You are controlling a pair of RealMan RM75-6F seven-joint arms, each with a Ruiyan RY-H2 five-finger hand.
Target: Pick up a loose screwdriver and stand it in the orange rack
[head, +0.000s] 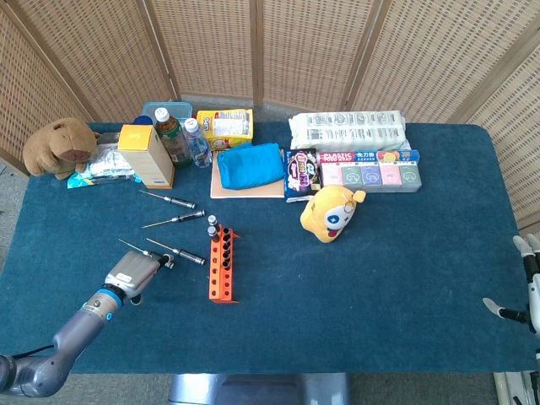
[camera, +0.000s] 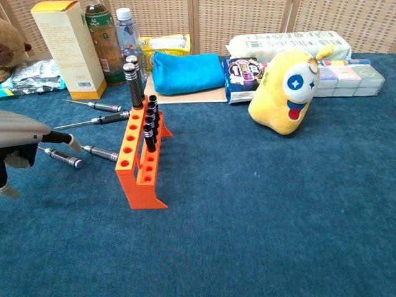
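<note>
The orange rack stands left of the table's middle, with several black-handled screwdrivers upright in its far holes. Loose screwdrivers lie on the blue cloth to its left: two far ones and two near ones. My left hand hovers low beside the nearest screwdriver, its fingertips stretched out over the shaft and its thumb hanging below, nothing held. My right hand hovers over the table's right side, fingers spread and empty.
A yellow plush sits right of the rack. Along the back stand a carton, bottles, a blue pouch, snack packs and a brown plush.
</note>
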